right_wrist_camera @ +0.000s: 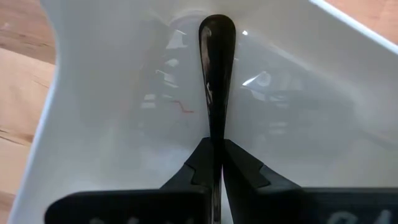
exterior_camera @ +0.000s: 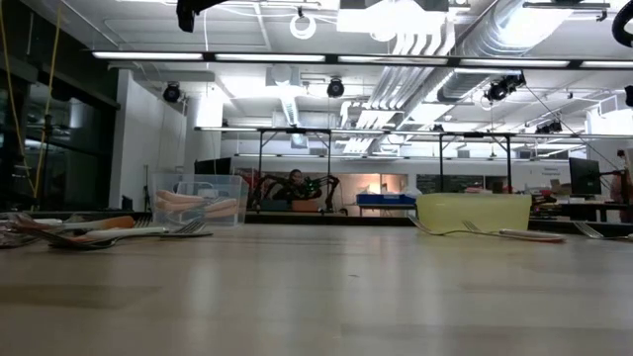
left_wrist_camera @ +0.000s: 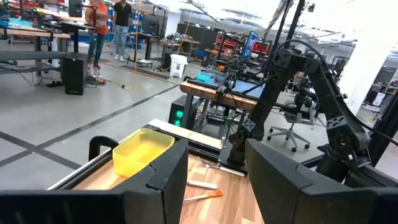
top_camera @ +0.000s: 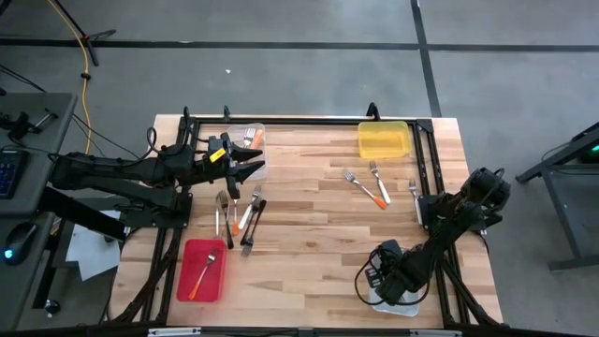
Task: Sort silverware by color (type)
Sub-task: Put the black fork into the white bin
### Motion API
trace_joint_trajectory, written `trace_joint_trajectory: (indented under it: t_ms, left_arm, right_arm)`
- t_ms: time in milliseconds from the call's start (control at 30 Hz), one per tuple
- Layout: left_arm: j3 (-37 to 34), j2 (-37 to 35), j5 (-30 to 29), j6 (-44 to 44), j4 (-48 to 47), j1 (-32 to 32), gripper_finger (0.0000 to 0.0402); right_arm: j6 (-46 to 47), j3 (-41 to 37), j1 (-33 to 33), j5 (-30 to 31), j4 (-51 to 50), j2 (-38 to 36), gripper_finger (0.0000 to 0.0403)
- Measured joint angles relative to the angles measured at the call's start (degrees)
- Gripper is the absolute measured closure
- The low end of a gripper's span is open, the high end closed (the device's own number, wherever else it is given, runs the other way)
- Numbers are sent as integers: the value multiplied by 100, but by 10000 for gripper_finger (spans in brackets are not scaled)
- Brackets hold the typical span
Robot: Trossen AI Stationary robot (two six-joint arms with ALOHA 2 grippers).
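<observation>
Overhead, the right gripper (top_camera: 393, 284) is only a dark shape low over the white bin (top_camera: 412, 307) at the table's near right corner; its wrist camera shows what that view cannot: the two fingers (right_wrist_camera: 193, 167) pressed together on a dark-handled utensil (right_wrist_camera: 214, 68), whose rounded handle end reaches forward from the fingertips over the bin's white floor. The left gripper (top_camera: 251, 168) hangs beside the clear bin (top_camera: 251, 137) at the far left, fingers (left_wrist_camera: 166, 167) apart with nothing between them. Past those fingers its wrist view shows the yellow bin (left_wrist_camera: 142, 151), an orange-handled fork (left_wrist_camera: 200, 196) and a white-handled utensil (left_wrist_camera: 200, 184) on the boards, and the right arm (left_wrist_camera: 323, 106) beyond. The overhead and level cameras both show orange-handled pieces lying inside the clear bin.

Just below the left fingertips in the overhead view lies a cluster of forks (top_camera: 239, 213) with white, orange and dark handles, close together. Two forks (top_camera: 367, 187) lie near the yellow bin, and one fork (top_camera: 414, 194) lies by the right rail. An orange-handled fork (top_camera: 203, 274) rests in the red bin (top_camera: 201, 271). The middle of the table (top_camera: 309, 239) is bare, pale wooden planking within a black frame.

Around it is grey concrete floor with dark seams. Farther off is a bright workshop with benches, ceiling ducts and people standing.
</observation>
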Motion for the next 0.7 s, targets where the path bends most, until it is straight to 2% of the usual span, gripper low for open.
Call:
trace_joint_trajectory:
  t_ms: [167,500,700]
  left_arm:
    - [0,0,0,-2,0,-2,250]
    - [2,0,0,-2,0,-2,250]
    - [2,0,0,0,0,-2,250]
  right_arm:
    - [-283,-9,-2,-113,54,4,360]
    - [-377,-17,-1,-344,88,-44,228]
    - [-1011,-22,-1,-325,68,-654,208]
